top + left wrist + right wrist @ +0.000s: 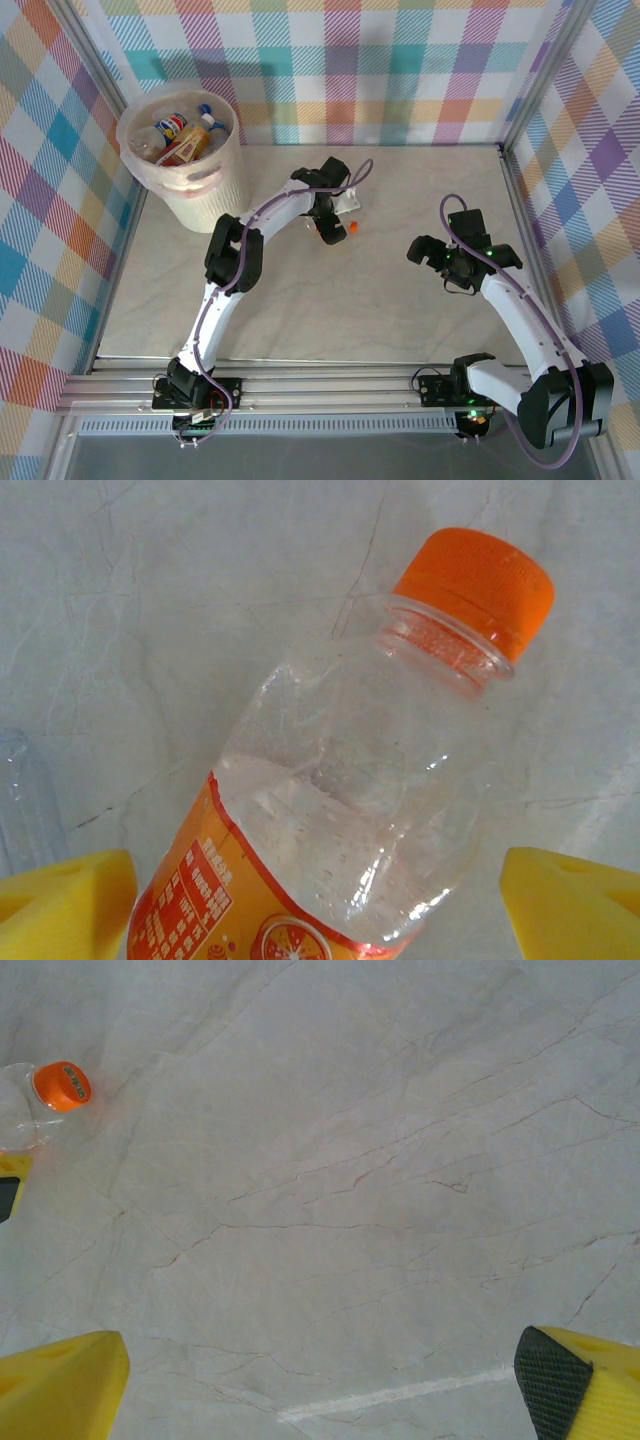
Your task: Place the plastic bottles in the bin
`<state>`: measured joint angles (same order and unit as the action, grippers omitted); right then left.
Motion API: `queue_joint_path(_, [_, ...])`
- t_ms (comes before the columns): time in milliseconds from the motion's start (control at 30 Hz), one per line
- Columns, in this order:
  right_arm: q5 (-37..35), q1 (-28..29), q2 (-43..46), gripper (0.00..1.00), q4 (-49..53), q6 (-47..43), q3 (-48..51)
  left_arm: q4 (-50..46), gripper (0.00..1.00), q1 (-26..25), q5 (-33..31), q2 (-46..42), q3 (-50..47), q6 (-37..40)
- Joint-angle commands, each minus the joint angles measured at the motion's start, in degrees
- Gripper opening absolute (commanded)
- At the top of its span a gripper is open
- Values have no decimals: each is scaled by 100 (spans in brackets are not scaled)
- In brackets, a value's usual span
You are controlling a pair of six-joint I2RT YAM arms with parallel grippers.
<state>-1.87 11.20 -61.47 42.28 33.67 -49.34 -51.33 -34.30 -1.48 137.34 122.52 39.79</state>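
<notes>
On the matte, grey-veined table (300, 310), enclosed by plaid panels (400, 60), a clear orange-capped bottle (350, 800) lies between the spread jaws of the left gripper (318, 910), the right gripper (320, 1380) stands agape nearby, and the round translucent bin (212, 200) in the far-left corner holds other bottles (182, 140).

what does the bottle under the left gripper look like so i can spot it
On the pale marble-look table, right of the bin, find the open left gripper. Between its yellow fingers lies a clear bottle; its bright orange cap and orange label set it apart.
</notes>
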Motion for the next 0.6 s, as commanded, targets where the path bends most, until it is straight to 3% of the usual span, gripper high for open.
queue_joint_path(0, [6, -30, 3, 100, 77, -24, -32, -337, 90, -67, -51, 122, 143, -29])
queue_joint_path(300, [-13, -30, 12, 100, 50, -10, 21, -423, 75, -105, 34, 26, -125, -304])
queue_joint_path(567, [7, -30, -40, 100, 0, -1, 47, -290, 68, -154, 31, -93, -500, -539])
